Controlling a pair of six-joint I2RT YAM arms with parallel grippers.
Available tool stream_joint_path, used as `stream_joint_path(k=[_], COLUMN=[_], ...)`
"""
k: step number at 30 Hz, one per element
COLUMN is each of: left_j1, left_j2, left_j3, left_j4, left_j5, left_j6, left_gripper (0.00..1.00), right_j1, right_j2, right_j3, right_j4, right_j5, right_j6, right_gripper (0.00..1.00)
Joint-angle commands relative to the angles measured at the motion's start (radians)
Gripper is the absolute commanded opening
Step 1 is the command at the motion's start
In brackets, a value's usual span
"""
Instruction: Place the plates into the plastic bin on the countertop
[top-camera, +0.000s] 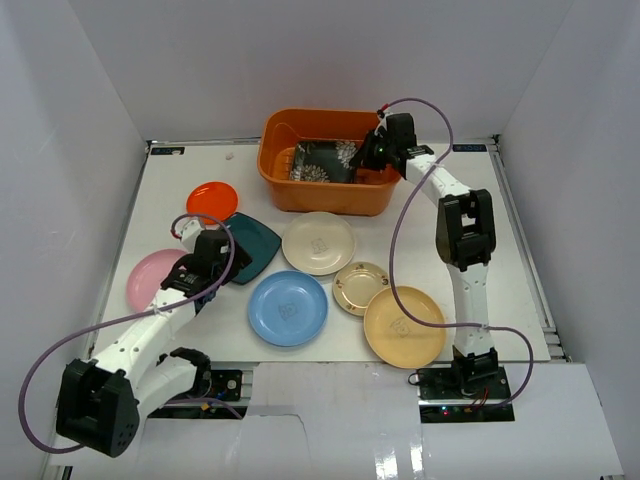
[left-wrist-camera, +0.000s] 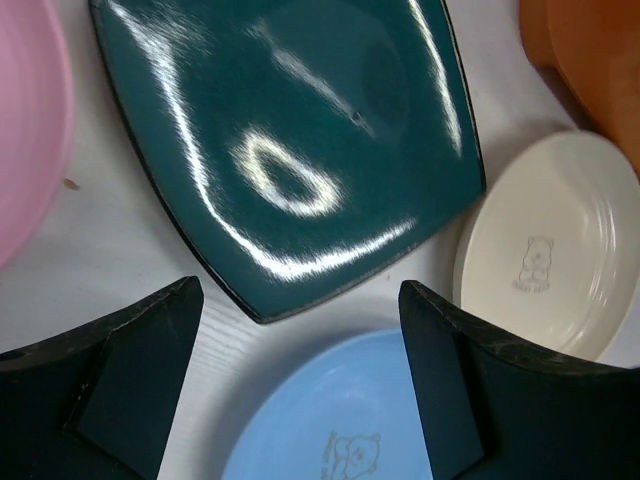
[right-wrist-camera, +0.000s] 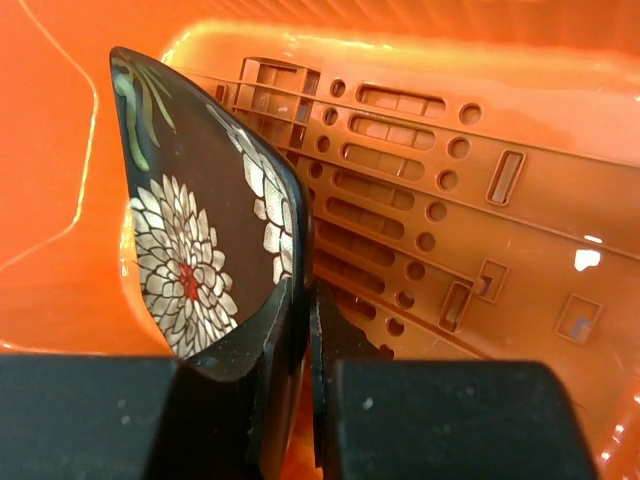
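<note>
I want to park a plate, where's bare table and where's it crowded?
Bare: the far-left corner between the orange-red plate and the plastic bin; the strip right of the right arm. Crowded: the middle, where the teal plate, cream plate, blue plate and beige plate sit close together.

Orange bin (top-camera: 330, 195); black plate (right-wrist-camera: 190, 240), white flowers; teal plate (left-wrist-camera: 290, 150); blue plate (top-camera: 288, 308); pink plate (top-camera: 145, 275).

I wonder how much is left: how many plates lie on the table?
7: orange-red, pink, teal left; cream, blue centre; beige, tan right. An eighth, black, is in the bin. None seems hidden.
</note>
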Motion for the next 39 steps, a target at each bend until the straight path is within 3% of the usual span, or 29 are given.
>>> stream_joint_path(k=[1,3,4,6,7,9,11,16,27,31,36,39], left_j1=[0.091,0.111,0.126,0.137,0.142,0.147,0.151,0.156,0.156,0.156,0.156,0.154], left_j2=[0.004,0.012,0.027,0.05,0.062,0.095,0.115,0.138,0.13,0.139,0.142,0.15], left_j3=[-0.012,-0.028,-0.032,-0.045,-0.051,-0.065,-0.08,-0.115,-0.296,-0.382,-0.475,-0.541], left_j4=[0.071,0.108,0.121,0.143,0.152,0.169,0.207,0.247,0.449,0.606,0.684,0.755], left_j5=[0.048,0.065,0.074,0.087,0.094,0.093,0.094,0.108,0.154,0.176,0.142,0.124], left_j6=[-0.04,-0.056,-0.064,-0.084,-0.096,-0.109,-0.115,-0.148,-0.221,-0.25,-0.262,-0.268], left_gripper=[0.9,0.91,0.91,0.92,0.92,0.92,0.91,0.87,0.74,0.65,0.57,0.47], right_j1=[-0.009,-0.009,-0.009,-0.009,-0.009,-0.008,-0.009,-0.008,0.024,0.047,0.073,0.093], right_j2=[-0.172,-0.191,-0.204,-0.214,-0.224,-0.234,-0.246,-0.359,-0.719,-0.792,-0.85,-0.884], right_j3=[-0.075,-0.092,-0.101,-0.095,-0.086,-0.072,-0.04,-0.104,-0.588,-0.701,-0.794,-0.857], right_j4=[0.08,0.077,0.083,0.083,0.083,0.082,0.062,0.091,0.379,0.399,0.399,0.404], right_j5=[0.033,0.06,0.068,0.077,0.082,0.077,0.063,-0.012,-0.13,-0.13,-0.118,-0.093], right_j6=[-0.029,-0.022,-0.019,-0.019,-0.021,-0.028,-0.045,-0.055,0.001,-0.004,-0.013,-0.009], right_gripper=[0.08,0.15,0.34,0.55,0.71,0.85,0.91,0.93,0.84,0.83,0.81,0.8])
